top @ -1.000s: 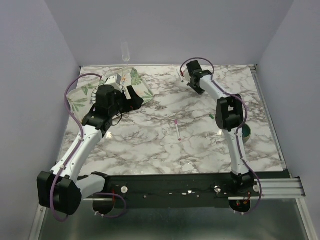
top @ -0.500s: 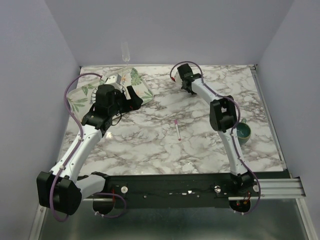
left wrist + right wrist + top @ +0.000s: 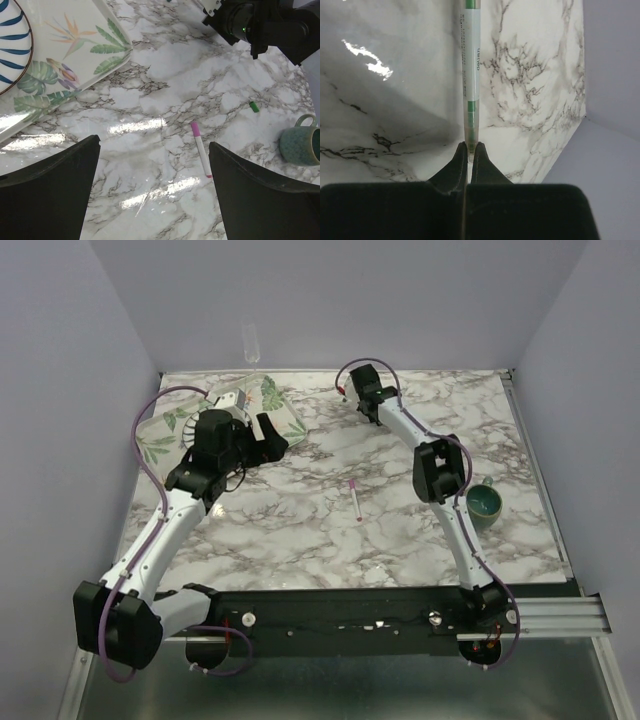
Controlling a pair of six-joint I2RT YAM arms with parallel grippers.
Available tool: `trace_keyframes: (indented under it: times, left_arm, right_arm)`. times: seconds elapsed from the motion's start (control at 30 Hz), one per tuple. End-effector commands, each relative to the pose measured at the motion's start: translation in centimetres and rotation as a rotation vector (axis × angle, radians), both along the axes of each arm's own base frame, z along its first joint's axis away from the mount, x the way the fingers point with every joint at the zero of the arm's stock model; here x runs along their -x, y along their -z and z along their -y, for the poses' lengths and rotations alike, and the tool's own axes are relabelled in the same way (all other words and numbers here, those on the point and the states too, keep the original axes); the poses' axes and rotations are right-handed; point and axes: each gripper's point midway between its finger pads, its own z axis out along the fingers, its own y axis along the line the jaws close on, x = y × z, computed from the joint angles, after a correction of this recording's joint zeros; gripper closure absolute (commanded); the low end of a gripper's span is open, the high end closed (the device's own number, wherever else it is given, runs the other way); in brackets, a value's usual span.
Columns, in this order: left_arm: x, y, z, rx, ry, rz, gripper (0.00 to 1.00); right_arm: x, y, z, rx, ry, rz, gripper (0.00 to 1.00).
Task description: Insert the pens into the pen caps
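Grip at right gripper [image 3: 470, 150]: clenched on one end of green pen [image 3: 471, 75], low centre of the wrist view. Runs straight up the frame from there, long axis vertical, far end cut off by the top edge. Left gripper [image 3: 154, 142] released, holding nothing. Beyond, pink pen [image 3: 200, 149] flat at mid-frame, axis near upright, magenta end uppermost; looks capped already. Green cap [image 3: 254, 106] loose at right, near mug [image 3: 300, 145]. Roughly half done by the look of it; left to do: seat green pen in green cap.
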Motion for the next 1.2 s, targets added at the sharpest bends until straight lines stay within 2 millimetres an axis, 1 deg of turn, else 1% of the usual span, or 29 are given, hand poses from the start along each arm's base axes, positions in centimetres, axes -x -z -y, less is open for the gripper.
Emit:
trace_keyframes:
  times: [0.0, 0.03, 0.1, 0.23, 0.27, 0.37, 0.43, 0.47, 0.5, 0.53, 0.57, 0.6, 0.77, 0.8, 0.87, 1.0, 1.13, 1.17]
  left_arm:
    - [-0.5, -0.9, -0.1, -0.019, -0.004, 0.018, 0.01]
    - [-0.5, -0.8, -0.1, -0.022, -0.004, 0.018, 0.01]
    - [-0.6, -0.6, -0.2, -0.030, -0.007, 0.010, 0.01]
    - [-0.8, -0.2, 0.0, -0.032, 0.001, -0.004, 0.01]
    - [-0.9, 0.0, 0.1, -0.032, 0.004, -0.007, 0.01]
    - [-1.1, 0.1, 0.0, -0.039, -0.001, -0.011, 0.01]
    - [-1.1, 0.1, -0.1, -0.047, -0.006, -0.011, 0.01]
    - [-1.2, 0.2, -0.2, -0.048, -0.008, -0.016, 0.01]
    - [-1.2, 0.3, -0.2, -0.049, -0.008, -0.019, 0.01]
    - [-1.3, 0.2, -0.1, -0.050, -0.008, -0.017, 0.01]
    - [-1.3, 0.4, -0.1, -0.049, -0.005, -0.023, 0.01]
    - [-1.3, 0.4, -0.1, -0.049, -0.005, -0.025, 0.01]
    - [-1.2, 0.7, 0.1, -0.048, 0.004, -0.035, 0.01]
    - [-1.2, 0.7, 0.2, -0.046, 0.012, -0.035, 0.01]
    - [-1.2, 0.8, 0.2, -0.043, 0.011, -0.037, 0.01]
    - [-1.1, 0.9, 0.2, -0.043, 0.012, -0.040, 0.01]
    - [-1.1, 0.8, 0.3, -0.037, 0.015, -0.037, 0.01]
    - [-1.1, 0.9, 0.4, -0.035, 0.017, -0.039, 0.01]
  right_arm:
    - [-2.3, -1.8, 0.2, -0.020, 0.036, 0.125, 0.99]
    - [-2.6, -2.1, 0.6, -0.023, 0.056, 0.148, 0.99]
    - [-3.2, -2.9, 0.7, -0.038, 0.072, 0.192, 0.99]
    - [-4.2, -3.6, 0.6, -0.019, 0.042, 0.243, 0.99]
    - [-4.7, -4.0, 0.6, 0.007, 0.022, 0.259, 0.99]
    - [-5.2, -4.6, 0.8, 0.079, -0.013, 0.286, 0.99]
    - [-5.2, -4.8, 0.8, 0.089, -0.025, 0.287, 0.99]
    - [-5.3, -5.5, 0.6, 0.099, -0.040, 0.300, 0.99]
    - [-5.0, -4.5, 0.7, 0.129, -0.052, 0.279, 0.99]
    - [-4.9, -4.6, 0.6, 0.153, -0.064, 0.282, 0.99]
    - [-5.0, -5.3, 0.6, 0.194, -0.075, 0.302, 0.99]
    - [-4.9, -5.0, 0.6, 0.206, -0.082, 0.293, 0.99]
    - [-5.2, -5.4, -0.6, 0.209, -0.106, 0.317, 0.99]
    - [-5.3, -5.0, -0.7, 0.213, -0.109, 0.312, 0.99]
    - [-5.5, -5.5, -1.2, 0.208, -0.108, 0.329, 0.99]
    - [-5.5, -5.6, -1.3, 0.211, -0.109, 0.335, 0.99]
    - [-5.3, -5.2, -1.3, 0.291, -0.166, 0.314, 0.99]
    - [-5.3, -6.3, -1.7, 0.300, -0.187, 0.337, 0.99]
